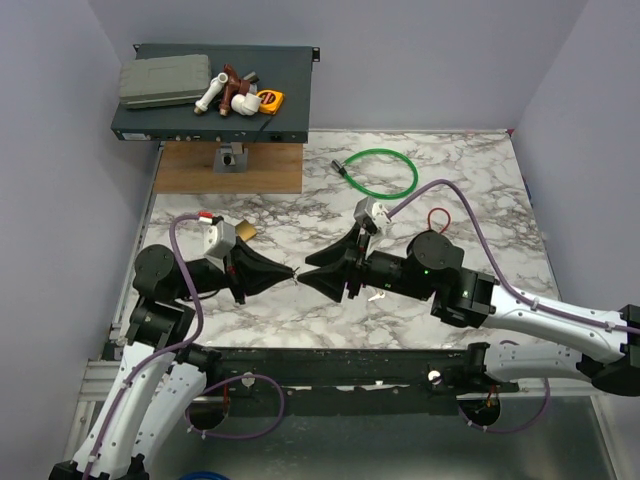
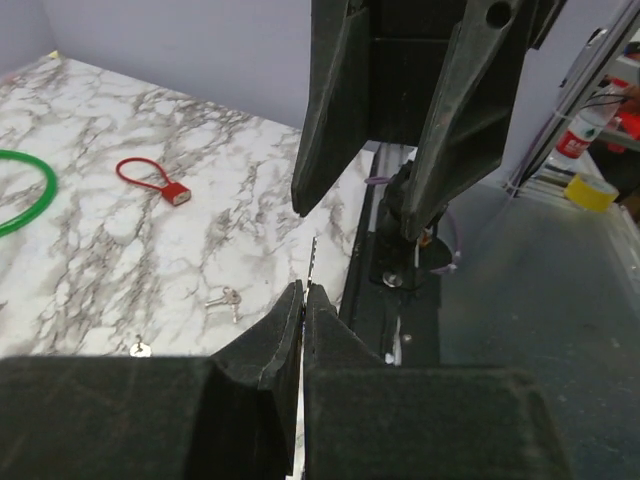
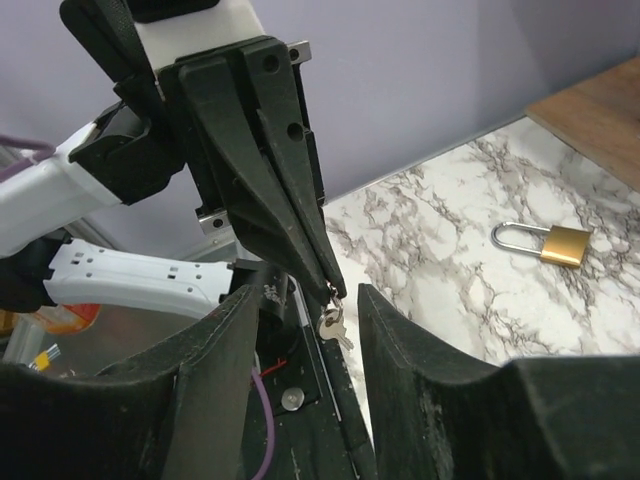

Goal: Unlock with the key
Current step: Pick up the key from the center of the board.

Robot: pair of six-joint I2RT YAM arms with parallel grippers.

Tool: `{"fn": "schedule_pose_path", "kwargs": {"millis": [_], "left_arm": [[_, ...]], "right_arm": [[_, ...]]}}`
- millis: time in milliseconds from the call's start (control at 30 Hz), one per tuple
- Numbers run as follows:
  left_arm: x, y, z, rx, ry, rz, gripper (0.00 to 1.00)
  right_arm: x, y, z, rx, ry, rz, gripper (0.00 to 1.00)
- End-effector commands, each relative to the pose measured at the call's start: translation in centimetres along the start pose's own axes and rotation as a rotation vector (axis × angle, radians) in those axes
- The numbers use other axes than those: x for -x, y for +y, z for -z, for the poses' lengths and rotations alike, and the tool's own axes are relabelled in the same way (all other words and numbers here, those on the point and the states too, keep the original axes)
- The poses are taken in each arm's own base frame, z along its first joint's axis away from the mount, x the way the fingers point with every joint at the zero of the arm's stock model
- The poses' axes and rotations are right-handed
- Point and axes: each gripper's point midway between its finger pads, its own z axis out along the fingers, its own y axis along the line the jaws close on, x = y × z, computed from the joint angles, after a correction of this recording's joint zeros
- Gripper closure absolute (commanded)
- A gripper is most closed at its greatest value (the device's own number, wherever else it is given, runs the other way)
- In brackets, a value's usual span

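Note:
My left gripper (image 1: 291, 275) (image 2: 303, 298) is shut on the small silvery key (image 3: 331, 324); a thin toothed edge of it sticks out past the fingertips in the left wrist view (image 2: 313, 262). In the right wrist view the key hangs from the left gripper's tips, with a second key on the same ring. My right gripper (image 1: 307, 278) (image 3: 308, 308) is open, its two fingers standing either side of the key without touching it. The two grippers meet tip to tip above the table's near middle. The brass padlock (image 3: 565, 245) (image 1: 245, 232) lies flat on the marble beyond the left wrist.
A red cable lock (image 2: 172, 190) (image 1: 437, 218) and a loose pair of keys (image 2: 224, 297) lie on the marble to the right. A green cable loop (image 1: 381, 172) lies further back. A wooden board (image 1: 230, 168) and a dark shelf (image 1: 290, 100) with parts stand at the back left.

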Motion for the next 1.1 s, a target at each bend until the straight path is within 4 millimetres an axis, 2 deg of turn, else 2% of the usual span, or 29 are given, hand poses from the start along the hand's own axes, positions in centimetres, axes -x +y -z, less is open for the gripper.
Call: {"fn": "schedule_pose_path", "kwargs": {"millis": [0, 133, 300, 467, 500, 533, 667, 1067], "left_arm": [[3.0, -2.0, -0.2, -0.072, -0.072, 0.072, 1.0], [3.5, -2.4, -0.3, -0.083, -0.086, 0.087, 1.0], [3.7, -2.4, -0.3, -0.084, -0.097, 0.089, 1.0], [4.2, -2.7, -0.3, -0.089, -0.109, 0.094, 1.0], [4.2, -2.7, -0.3, -0.09, -0.11, 0.096, 1.0], [4.3, -2.8, -0.2, -0.091, -0.113, 0.094, 1.0], [4.4, -2.9, -0.2, -0.095, -0.116, 0.098, 1.0], [3.9, -2.7, -0.2, -0.085, -0.103, 0.108, 1.0]], "right_arm": [[1.5, 1.7, -0.3, 0.096, -0.072, 0.04, 0.54], [1.9, 2.2, -0.5, 0.125, -0.096, 0.044, 0.61], [1.3, 2.7, -0.9, 0.162, -0.076, 0.027, 0.64], [1.1, 2.9, -1.0, 0.173, -0.074, 0.023, 0.75], [1.0, 2.9, -1.1, 0.174, -0.071, 0.021, 0.85], [1.0, 3.0, -1.2, 0.179, -0.069, 0.023, 0.9], [1.1, 3.2, -1.4, 0.194, -0.067, 0.024, 0.99], [1.3, 3.8, -1.3, 0.224, -0.076, 0.029, 0.99]]}}
